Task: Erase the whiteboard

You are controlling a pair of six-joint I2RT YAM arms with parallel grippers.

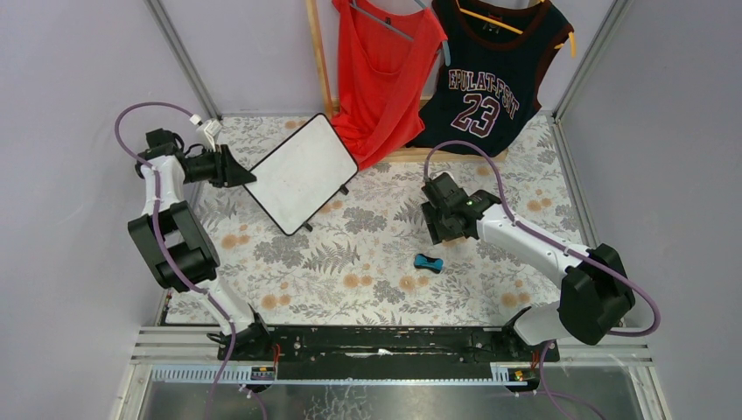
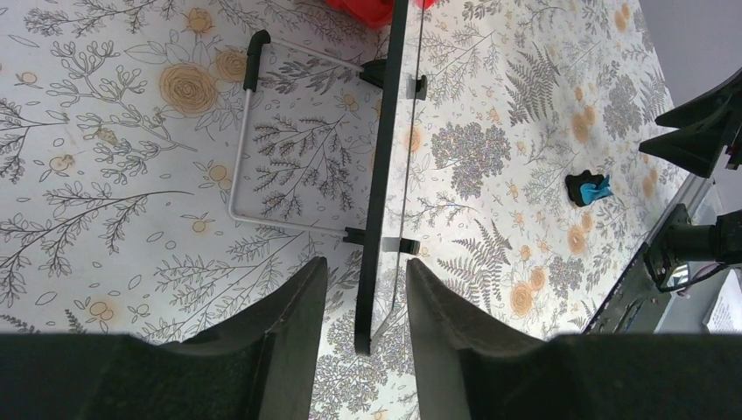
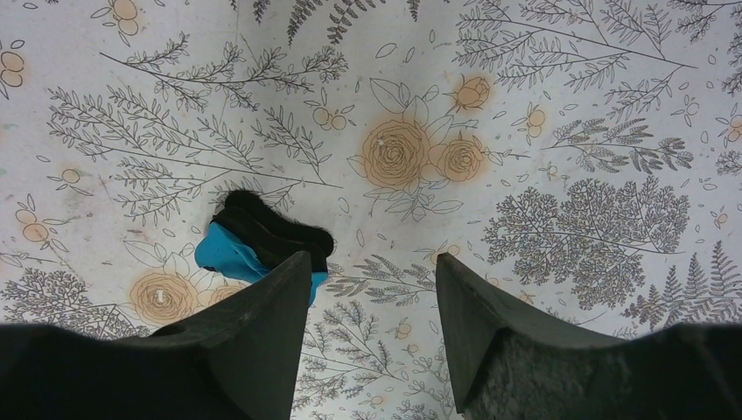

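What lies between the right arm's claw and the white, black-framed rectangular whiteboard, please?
Nothing but bare floral tablecloth separates the right claw from the whiteboard, as the top view shows; the small blue bone-shaped eraser lies off that line, nearer the arm bases.

One whiteboard, one blue eraser, one red top, one jersey.

**Floral Table Carries Board and Eraser**

The table has a pale surface printed with grey ferns and orange roses. The whiteboard stands tilted at the back left, its short black feet and grey wire stand resting on the print. A small blue-and-black eraser lies well apart, right of centre.
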